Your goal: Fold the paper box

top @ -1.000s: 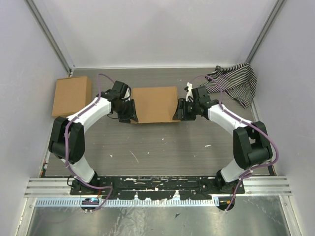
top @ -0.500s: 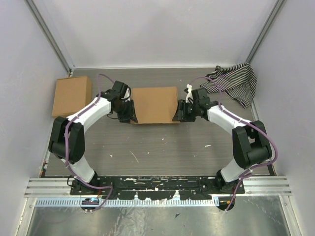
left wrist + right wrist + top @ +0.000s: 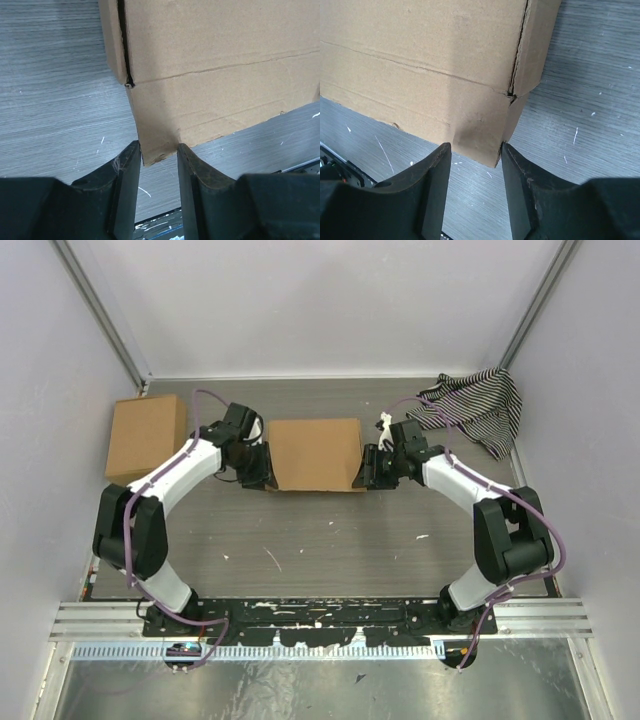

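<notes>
The paper box (image 3: 315, 453) is a brown cardboard box, not yet folded shut, lying flat in the middle of the table. My left gripper (image 3: 268, 472) is at its near left corner. In the left wrist view that corner (image 3: 159, 142) sits between the fingertips of the left gripper (image 3: 158, 150), and both pads touch the cardboard. My right gripper (image 3: 365, 468) is at the near right corner. In the right wrist view the dented corner (image 3: 480, 137) is pinched between the tips of the right gripper (image 3: 476, 149). A side seam (image 3: 517, 60) gapes slightly.
A slightly larger ready-formed cardboard box (image 3: 147, 435) stands at the far left by the wall. A black-and-white striped cloth (image 3: 475, 408) lies crumpled in the far right corner. Walls enclose the table on three sides.
Both grippers' jaws have narrowed onto the box's near corners. The left arm's elbow has swung slightly left. The box has hardly moved.
</notes>
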Action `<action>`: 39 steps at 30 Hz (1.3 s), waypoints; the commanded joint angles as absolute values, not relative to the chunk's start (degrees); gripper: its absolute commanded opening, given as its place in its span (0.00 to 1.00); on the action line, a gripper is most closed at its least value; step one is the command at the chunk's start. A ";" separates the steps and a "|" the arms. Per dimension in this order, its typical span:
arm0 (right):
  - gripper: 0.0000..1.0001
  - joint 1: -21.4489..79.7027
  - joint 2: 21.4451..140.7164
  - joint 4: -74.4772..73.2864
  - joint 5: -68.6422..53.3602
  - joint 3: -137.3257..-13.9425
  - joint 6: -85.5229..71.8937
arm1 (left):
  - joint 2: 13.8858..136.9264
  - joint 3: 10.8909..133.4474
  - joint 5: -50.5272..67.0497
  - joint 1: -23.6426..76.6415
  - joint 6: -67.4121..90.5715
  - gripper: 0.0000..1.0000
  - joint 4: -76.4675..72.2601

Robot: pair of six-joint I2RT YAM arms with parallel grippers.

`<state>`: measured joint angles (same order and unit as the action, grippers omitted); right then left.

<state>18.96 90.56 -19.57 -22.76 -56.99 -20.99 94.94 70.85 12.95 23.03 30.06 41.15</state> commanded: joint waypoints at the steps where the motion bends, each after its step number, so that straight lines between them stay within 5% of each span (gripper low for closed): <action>1: 0.50 19.49 86.66 -20.13 -24.75 -59.25 -21.80 | 91.89 71.53 16.27 23.41 30.49 0.41 41.04; 39: 0.50 21.62 88.48 -19.09 -21.59 -59.57 -21.93 | 96.35 75.12 5.03 27.68 27.20 0.43 49.66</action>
<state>20.67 88.75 -20.69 -21.04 -56.99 -21.19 95.50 72.69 6.52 26.76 28.18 47.16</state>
